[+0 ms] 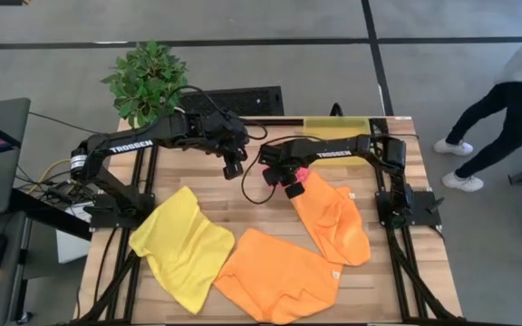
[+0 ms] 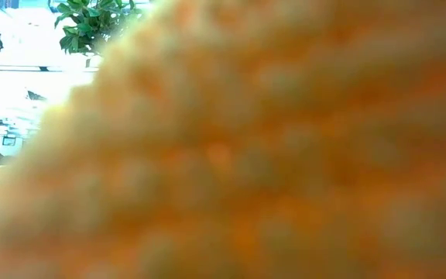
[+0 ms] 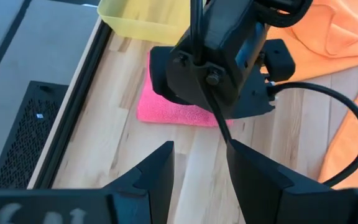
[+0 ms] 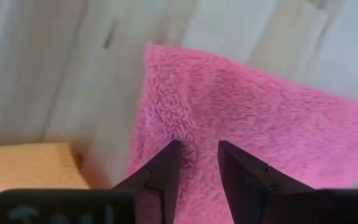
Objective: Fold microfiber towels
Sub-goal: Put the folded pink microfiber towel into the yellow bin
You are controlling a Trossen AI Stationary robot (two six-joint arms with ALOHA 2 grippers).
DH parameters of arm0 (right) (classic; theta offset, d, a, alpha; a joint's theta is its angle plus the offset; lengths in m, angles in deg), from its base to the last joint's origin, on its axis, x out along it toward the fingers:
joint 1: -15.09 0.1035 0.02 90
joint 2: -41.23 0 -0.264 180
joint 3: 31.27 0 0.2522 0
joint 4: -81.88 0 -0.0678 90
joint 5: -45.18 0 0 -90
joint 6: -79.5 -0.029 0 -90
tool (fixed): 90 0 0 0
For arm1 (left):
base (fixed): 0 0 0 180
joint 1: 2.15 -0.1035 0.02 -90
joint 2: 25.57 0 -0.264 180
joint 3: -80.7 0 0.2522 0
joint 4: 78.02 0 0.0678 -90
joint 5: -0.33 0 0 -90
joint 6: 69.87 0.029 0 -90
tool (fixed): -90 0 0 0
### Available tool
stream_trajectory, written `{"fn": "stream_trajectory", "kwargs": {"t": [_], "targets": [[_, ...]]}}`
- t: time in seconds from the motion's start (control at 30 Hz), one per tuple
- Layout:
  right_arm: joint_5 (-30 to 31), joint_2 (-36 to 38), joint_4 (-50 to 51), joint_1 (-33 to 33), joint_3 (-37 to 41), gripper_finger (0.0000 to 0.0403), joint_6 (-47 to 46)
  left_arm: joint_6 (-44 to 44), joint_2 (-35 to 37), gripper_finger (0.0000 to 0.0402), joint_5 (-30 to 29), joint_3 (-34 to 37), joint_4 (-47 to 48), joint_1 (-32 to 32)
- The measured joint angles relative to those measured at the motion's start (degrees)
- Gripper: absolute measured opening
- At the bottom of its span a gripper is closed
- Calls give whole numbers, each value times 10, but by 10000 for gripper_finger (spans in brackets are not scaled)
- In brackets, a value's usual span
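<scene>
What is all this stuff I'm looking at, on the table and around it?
pink towel: one, pink, folded flat on the wood near the table's far edge, under the right pincer.
yellow towel: one, bright yellow, spread rumpled on the near left.
orange towels: two, orange; one at the near middle, one on the right.
bin: one, translucent yellow, far right edge.
table: one, pale wood.
plant: one, green, far left corner.
person: one, dark trousers and white shoes, on the floor to the right.
left pincer: black, open, empty, above the far middle.
right pincer: black, slightly parted, tips at the pink towel.
</scene>
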State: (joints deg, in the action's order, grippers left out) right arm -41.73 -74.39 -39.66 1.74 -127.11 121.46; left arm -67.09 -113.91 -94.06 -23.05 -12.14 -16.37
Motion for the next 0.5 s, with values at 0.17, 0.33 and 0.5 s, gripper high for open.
{"fn": "stream_trajectory", "kwargs": {"t": [0.17, 0.33, 0.5], "targets": [[12, 7, 31, 3, 0, 134, 0, 0, 0, 142, 0, 0, 0, 0], [-41, 23, 43, 12, -1, 134, -15, 0, 0, 142, 0, 0, 0, 0], [-60, 21, 62, 14, 0, 134, -15, 0, 0, 142, 0, 0, 1, 0]]}}
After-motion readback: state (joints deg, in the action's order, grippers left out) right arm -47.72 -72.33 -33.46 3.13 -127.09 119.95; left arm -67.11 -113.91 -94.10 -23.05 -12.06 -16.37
